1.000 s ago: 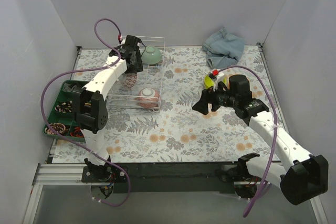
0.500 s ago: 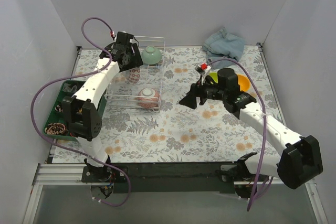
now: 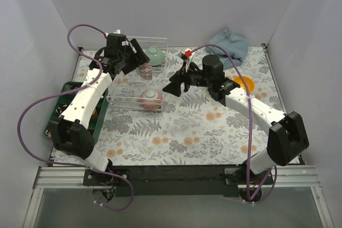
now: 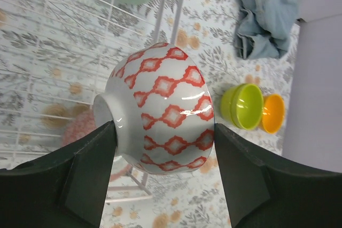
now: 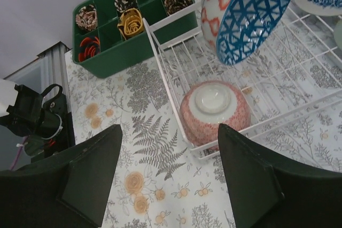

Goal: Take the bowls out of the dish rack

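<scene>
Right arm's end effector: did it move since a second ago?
Yes. In the top view the right end effector has moved left and up the picture, closing in on the dish rack, which stayed put.

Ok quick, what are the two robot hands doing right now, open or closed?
Left gripper: closed on the red-diamond bowl.
Right gripper: open, holding nothing.
</scene>
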You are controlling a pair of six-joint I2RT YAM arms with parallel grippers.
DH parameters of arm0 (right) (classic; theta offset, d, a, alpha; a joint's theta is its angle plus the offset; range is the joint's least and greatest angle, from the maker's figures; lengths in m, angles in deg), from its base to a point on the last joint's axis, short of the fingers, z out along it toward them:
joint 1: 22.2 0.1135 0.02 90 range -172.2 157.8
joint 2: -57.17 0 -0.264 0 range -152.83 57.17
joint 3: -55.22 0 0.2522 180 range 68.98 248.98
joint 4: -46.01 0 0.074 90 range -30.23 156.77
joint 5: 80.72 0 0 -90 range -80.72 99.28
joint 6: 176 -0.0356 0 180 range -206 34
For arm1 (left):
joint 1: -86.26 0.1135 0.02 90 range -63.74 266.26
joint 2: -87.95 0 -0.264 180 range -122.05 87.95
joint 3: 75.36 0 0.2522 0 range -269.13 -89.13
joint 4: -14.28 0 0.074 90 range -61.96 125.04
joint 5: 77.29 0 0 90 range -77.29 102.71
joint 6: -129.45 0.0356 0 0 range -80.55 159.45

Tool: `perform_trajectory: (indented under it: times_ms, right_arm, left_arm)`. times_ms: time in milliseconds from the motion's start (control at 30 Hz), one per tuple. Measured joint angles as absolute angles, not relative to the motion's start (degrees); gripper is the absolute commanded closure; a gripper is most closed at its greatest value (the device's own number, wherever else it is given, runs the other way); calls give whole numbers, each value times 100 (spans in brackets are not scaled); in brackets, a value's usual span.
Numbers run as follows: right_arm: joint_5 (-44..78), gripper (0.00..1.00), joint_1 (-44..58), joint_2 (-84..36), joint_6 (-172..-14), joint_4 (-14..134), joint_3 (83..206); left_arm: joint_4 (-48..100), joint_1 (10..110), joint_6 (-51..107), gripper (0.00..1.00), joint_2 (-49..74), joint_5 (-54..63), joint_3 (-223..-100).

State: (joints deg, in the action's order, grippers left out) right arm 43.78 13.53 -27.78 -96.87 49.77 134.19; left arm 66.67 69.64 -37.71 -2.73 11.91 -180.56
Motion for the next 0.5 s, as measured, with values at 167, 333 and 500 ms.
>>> perform_trajectory:
  times_ms: [167,333,500]
  right_arm:
    - [4393,20,1385,-3318,-9696,4739,13987]
    - [4428,21,1425,-3729,-9722,4658,14431]
    - [4555,30,1562,-3995,-9763,4617,14656]
  left_arm:
    - [6446,6964,-4206,90,75,522,-17705]
    - [6051,6964,-4626,91,385,-48,-17208]
    - [5723,6964,-4980,91,573,-426,-16765]
